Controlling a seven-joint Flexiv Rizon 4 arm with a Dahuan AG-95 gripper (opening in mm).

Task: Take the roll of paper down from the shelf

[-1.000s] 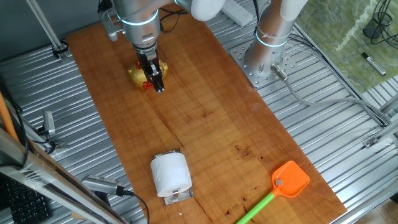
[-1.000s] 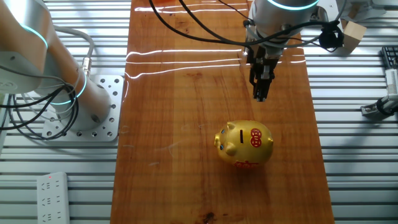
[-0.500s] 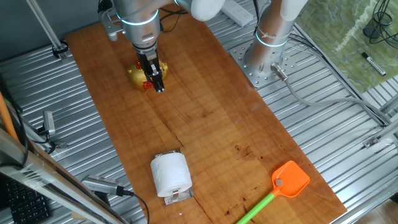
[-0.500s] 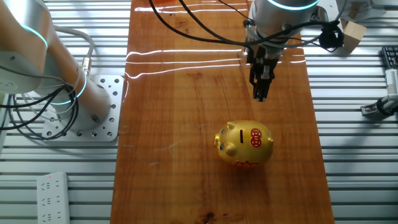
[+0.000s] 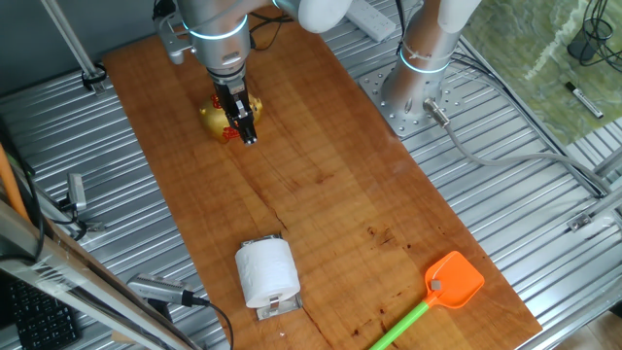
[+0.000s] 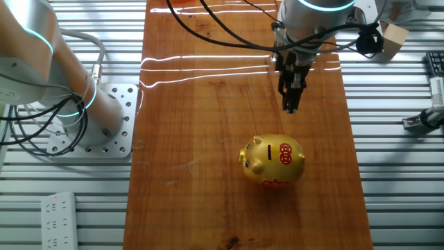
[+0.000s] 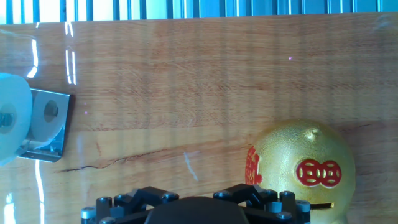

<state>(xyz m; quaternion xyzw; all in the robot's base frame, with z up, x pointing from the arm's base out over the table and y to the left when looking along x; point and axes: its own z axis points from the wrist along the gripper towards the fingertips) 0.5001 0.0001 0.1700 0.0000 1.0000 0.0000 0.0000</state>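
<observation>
- Long wooden tabletop (image 5: 321,175), flanked by ribbed metal surfaces.
- White roll of paper (image 5: 265,272) seated on the shelf (image 5: 275,308), a small silvery bracket, toward the 6 o'clock end of the board in one fixed view; at 9 o'clock in the hand view, cut off by the frame edge (image 7: 12,118).
- Gripper (image 5: 249,136) poised above the board toward 11 o'clock, well apart from the roll, fingers wide open, holding nothing.
- Golden piggy bank (image 6: 272,161) with red markings just beside the gripper, apart from it.
- Orange toy shovel with green handle (image 5: 437,292) near 5 o'clock.
- Second arm's round base (image 5: 413,92) at 1 o'clock, off the board.
</observation>
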